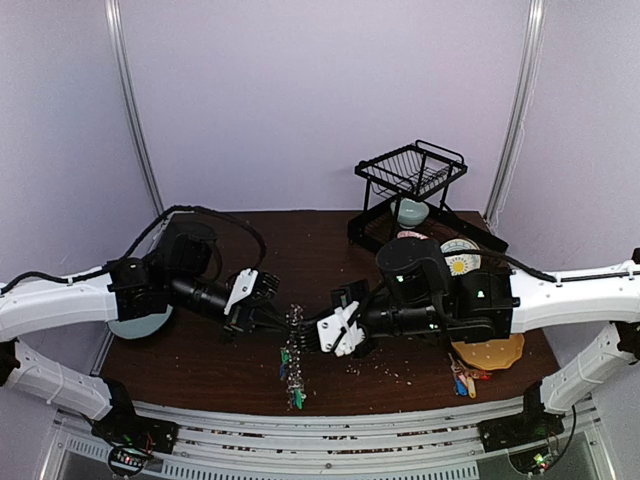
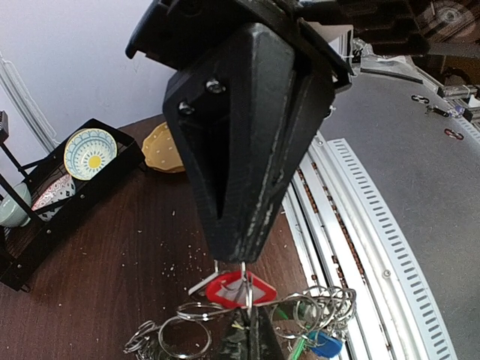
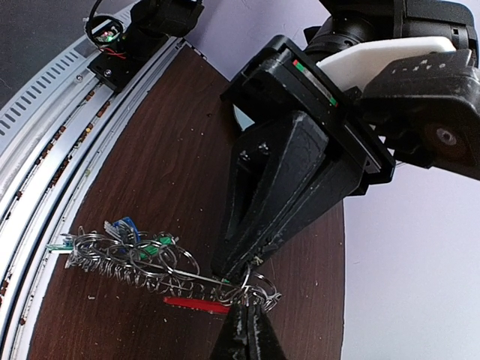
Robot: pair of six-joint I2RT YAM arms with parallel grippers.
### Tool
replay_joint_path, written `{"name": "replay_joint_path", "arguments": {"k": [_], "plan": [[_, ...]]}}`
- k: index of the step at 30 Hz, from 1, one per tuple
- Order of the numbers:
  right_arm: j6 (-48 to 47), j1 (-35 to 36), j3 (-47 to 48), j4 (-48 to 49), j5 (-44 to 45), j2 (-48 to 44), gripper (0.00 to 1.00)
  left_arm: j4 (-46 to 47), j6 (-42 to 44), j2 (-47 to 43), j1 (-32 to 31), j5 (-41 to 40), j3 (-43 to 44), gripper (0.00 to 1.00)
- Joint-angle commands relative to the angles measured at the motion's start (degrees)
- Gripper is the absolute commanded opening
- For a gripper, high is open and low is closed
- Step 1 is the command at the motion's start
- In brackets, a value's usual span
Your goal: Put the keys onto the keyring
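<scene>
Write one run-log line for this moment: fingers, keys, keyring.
left fingers: shut | right fingers: shut | tips: together at keyring end | red-tagged key: between tips | what is gripped: unclear

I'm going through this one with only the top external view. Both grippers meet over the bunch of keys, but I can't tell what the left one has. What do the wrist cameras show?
Observer: The left gripper is shut on a thin metal loop. A red-tagged key sits right beneath its tip.
Operator: And the right one?
Observer: The right gripper is shut on the end of the keyring. Its small loops trail across the table, with green and blue tagged keys at the far end.
Operator: Are the two tips apart?
Observer: Barely. In the right wrist view the left tip reaches in from the upper right and almost meets the right tip.
</scene>
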Motion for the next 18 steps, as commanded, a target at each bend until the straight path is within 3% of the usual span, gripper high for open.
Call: {"name": "replay_joint_path", "arguments": {"k": [1,18], "plan": [[-0.5,0.0,0.6,0.1,-1.1,-0.6,0.0,5.8,-1.1,-1.6,-0.2,0.7,-0.1,0.0],[0.0,0.0,2.0,1.7,-3.0,0.4,0.0,5.5,-1.4,-1.2,-0.2,0.2,0.3,0.0]]}}
